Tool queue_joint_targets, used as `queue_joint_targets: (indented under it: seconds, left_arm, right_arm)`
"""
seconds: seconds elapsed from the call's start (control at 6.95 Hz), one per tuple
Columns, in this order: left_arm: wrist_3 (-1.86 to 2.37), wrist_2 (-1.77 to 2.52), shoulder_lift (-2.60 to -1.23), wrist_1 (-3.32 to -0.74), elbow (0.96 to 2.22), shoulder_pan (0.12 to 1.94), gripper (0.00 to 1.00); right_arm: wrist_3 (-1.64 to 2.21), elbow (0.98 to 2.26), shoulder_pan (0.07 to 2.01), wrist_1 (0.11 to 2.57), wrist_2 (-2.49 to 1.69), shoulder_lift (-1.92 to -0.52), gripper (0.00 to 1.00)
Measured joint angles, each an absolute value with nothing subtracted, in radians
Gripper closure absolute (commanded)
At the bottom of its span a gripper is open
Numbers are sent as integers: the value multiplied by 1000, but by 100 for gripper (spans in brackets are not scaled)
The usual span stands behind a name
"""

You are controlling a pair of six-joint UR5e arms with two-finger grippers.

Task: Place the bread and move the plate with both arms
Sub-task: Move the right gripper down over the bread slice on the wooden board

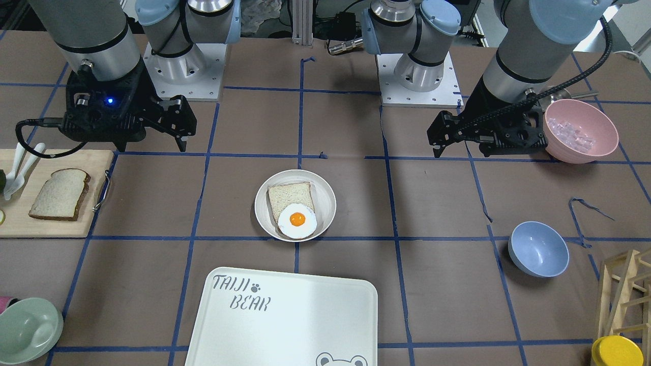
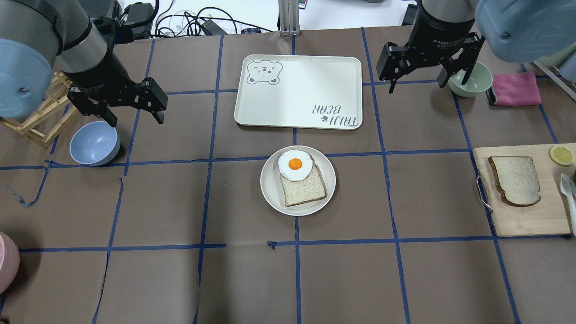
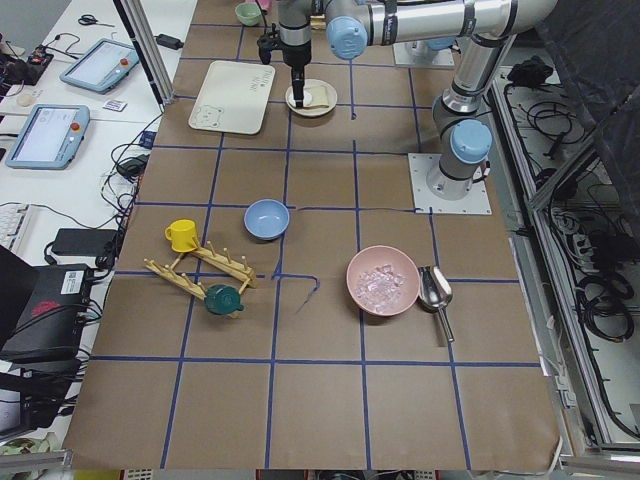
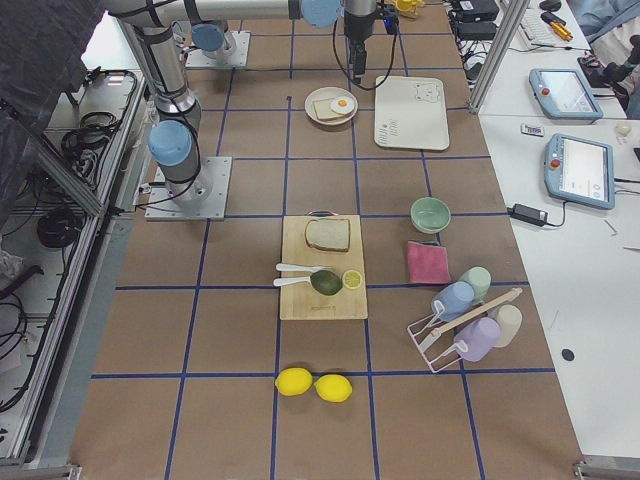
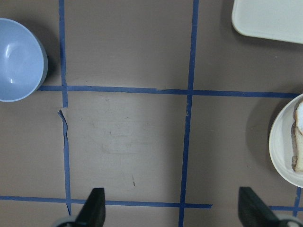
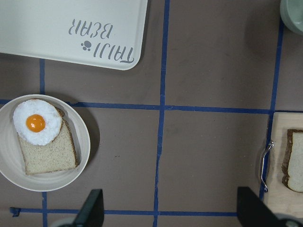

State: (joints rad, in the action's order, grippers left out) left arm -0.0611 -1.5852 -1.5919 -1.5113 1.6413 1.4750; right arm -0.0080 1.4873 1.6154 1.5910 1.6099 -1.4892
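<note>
The bread (image 2: 515, 180), a dark-crusted domed slice, lies on a wooden cutting board (image 2: 526, 218) at the right; it also shows in the front view (image 1: 60, 194). The plate (image 2: 271, 191) sits mid-table and holds a squarer pale slice (image 2: 302, 189) with a fried egg (image 2: 294, 164) on it. My left gripper (image 2: 135, 119) is open and empty, left of the plate and beside a blue bowl (image 2: 94, 143). My right gripper (image 2: 427, 85) is open and empty, far beyond the plate's right side. The right wrist view shows the plate (image 6: 83, 142) and the bread's edge (image 6: 294, 161).
The white "TAIJI BEAR" tray (image 2: 299, 90) lies just beyond the plate. A pale green bowl (image 2: 470, 81) and a pink cloth (image 2: 515, 88) are by the right gripper. A wooden rack (image 2: 36, 121) stands far left. A pink bowl of ice (image 1: 580, 129) sits near the left arm.
</note>
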Motion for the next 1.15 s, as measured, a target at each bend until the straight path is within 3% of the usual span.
queue_joint_targets:
  seconds: [0.58, 1.15]
  left_arm:
    - [-61, -1585, -1593, -1511, 1643, 1475, 0]
    - [-61, -1586, -1590, -1508, 1654, 1475, 0]
  right_arm:
    - [-13, 1507, 1572, 1591, 1616, -1484, 0]
    - [-68, 1736, 1426, 1831, 1825, -1483, 3]
